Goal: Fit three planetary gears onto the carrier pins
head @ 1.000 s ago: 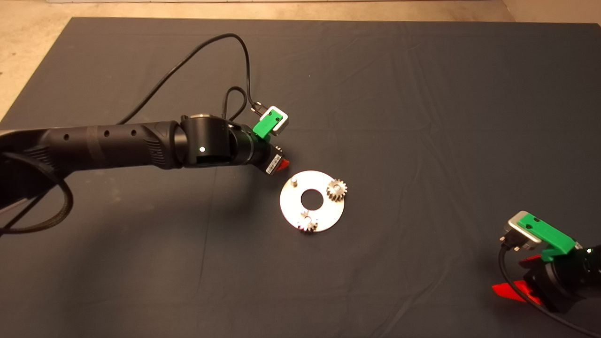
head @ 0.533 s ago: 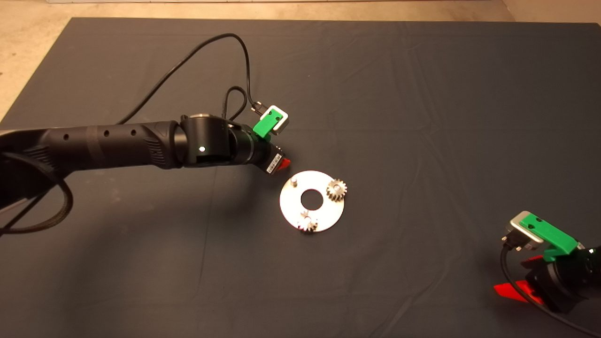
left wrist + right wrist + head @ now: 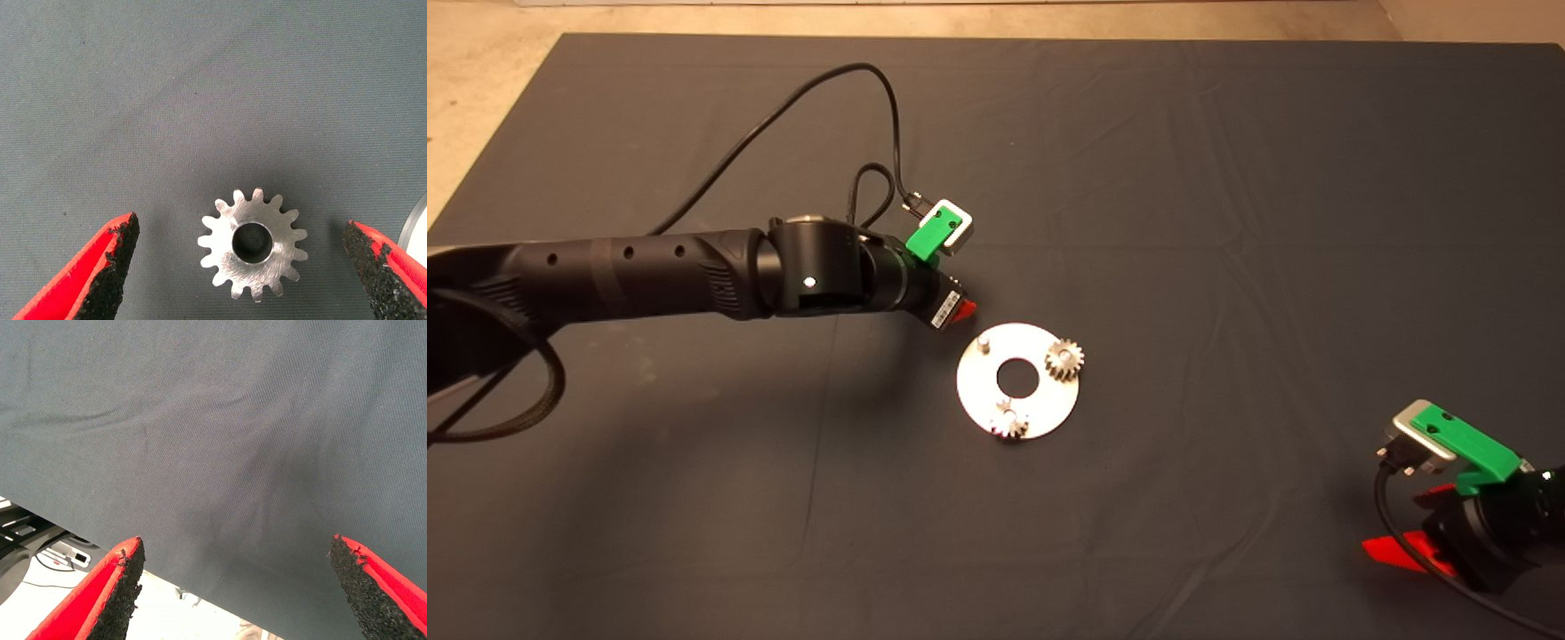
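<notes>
A: What is the biggest thing here?

B: The dark mat (image 3: 1227,222). It covers the table and has soft wrinkles. A strip of pale floor (image 3: 480,107) shows past its far edge and left corner.

A: And after that?

B: The long black left arm (image 3: 649,276). It reaches in from the left side, and a black cable (image 3: 800,98) loops up behind it. Its left gripper (image 3: 960,309) sits just beside the round silver disc (image 3: 974,387), near the disc's upper left edge.

A: What is on the disc?

B: Two planetary gears sit on carrier pins. One gear (image 3: 1064,359) is on the right side, and another gear (image 3: 1008,424) is at the near edge. One bare pin (image 3: 983,344) stands at the upper left.

A: Where is the third gear?

B: From above, the arm hides it. The left wrist view shows it. The third gear (image 3: 252,243) lies flat on the mat between the two red fingers (image 3: 100,280). The fingers are spread wide and do not touch it. A bit of the disc's edge (image 3: 420,227) peeks in at the side.

A: And the other arm?

B: The right gripper (image 3: 1405,551) waits at the lower right corner. Its wrist view shows fingers (image 3: 107,600) wide apart with nothing between them, the mat's edge, and floor with some cables (image 3: 47,550) beyond.
</notes>
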`<action>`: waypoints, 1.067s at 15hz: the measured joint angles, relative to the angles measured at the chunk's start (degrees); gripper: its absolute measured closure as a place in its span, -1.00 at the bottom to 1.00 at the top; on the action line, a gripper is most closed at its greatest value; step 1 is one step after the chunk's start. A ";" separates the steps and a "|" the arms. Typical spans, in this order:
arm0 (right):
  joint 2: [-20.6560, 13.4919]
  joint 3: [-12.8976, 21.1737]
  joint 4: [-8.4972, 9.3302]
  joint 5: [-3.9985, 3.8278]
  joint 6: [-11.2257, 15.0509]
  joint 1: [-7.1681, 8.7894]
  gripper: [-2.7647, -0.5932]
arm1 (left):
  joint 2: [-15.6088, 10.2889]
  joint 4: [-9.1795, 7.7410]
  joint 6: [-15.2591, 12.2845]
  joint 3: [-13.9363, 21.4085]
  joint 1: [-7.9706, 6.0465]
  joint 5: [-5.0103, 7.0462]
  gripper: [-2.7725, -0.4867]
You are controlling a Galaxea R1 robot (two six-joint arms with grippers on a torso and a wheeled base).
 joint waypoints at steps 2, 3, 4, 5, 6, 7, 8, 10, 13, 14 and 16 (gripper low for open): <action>0.00 0.00 -0.01 0.00 0.00 0.00 -0.34 | -0.03 0.00 0.00 -0.41 0.00 0.02 -0.47; 0.00 0.00 -0.01 0.00 0.00 0.00 -0.34 | 0.02 -0.01 0.00 -0.71 0.00 0.00 -0.47; 0.00 0.00 -0.01 0.00 -0.01 0.00 -0.34 | 0.02 -0.01 0.02 -1.01 0.00 0.00 -0.47; 0.00 0.00 0.00 0.02 0.00 0.00 -0.34 | 0.02 -0.01 0.02 -1.27 0.00 0.02 -0.47; 0.00 0.00 0.00 0.02 -0.01 0.00 -0.34 | 0.02 -0.01 0.02 -1.40 0.00 0.02 -0.47; 0.00 0.00 0.00 0.02 -0.01 0.00 -0.34 | 0.02 -0.01 0.02 -1.38 0.00 0.02 -0.47; 0.00 0.00 0.00 0.05 -0.01 0.00 -0.34 | 0.02 -0.01 0.02 -1.40 0.02 0.02 -0.47; 0.00 0.00 0.00 0.00 -0.01 0.00 -0.34 | 0.02 -0.21 0.02 -1.38 0.02 0.02 -0.47; 0.00 0.00 0.00 0.02 -0.01 0.00 -0.34 | 0.30 -1.49 0.02 -1.38 0.02 0.04 -0.47; 0.00 0.00 0.00 0.02 -0.01 0.01 -0.34 | 0.33 -1.52 0.02 -1.38 0.02 0.02 -0.47; 0.00 0.00 -0.01 0.02 -0.01 0.01 -0.34 | 0.33 -1.52 0.02 -1.38 0.02 0.00 -0.47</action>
